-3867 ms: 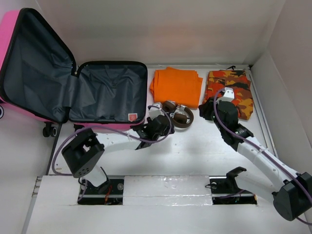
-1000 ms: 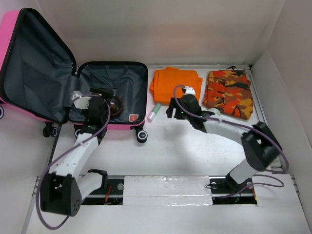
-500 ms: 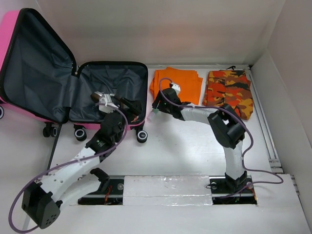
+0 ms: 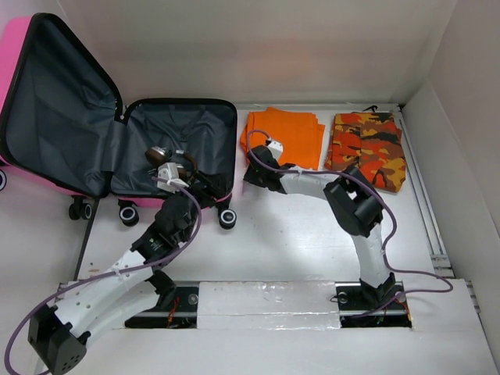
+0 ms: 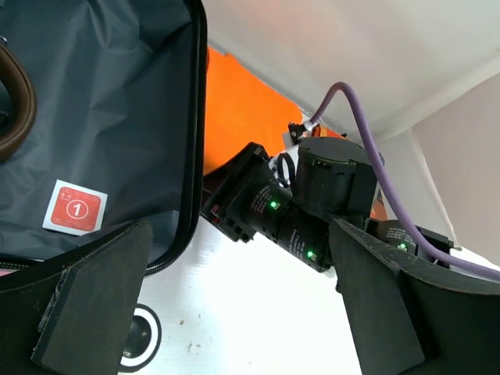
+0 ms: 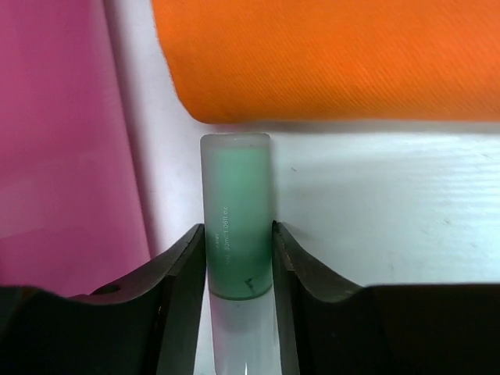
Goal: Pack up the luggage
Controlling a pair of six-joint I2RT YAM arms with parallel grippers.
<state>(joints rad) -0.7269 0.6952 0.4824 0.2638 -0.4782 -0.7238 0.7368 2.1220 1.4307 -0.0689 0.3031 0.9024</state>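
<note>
Lying open, luggage (image 4: 199, 129) holds headphones (image 4: 170, 160) | left fingers (image 5: 86, 312) apart | right fingers (image 6: 180, 297) clamping tube (image 6: 237, 234)

The right gripper (image 6: 237, 238) has closed on the green tube (image 6: 236, 195) while the left gripper (image 5: 238, 305) drew back.

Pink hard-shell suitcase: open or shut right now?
Open: the pink hard-shell suitcase has its lid leaning back, dark grey lining exposed, brown headphones inside.

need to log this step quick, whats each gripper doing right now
left gripper: open, holding nothing
right gripper: fingers closed on the green tube
</note>
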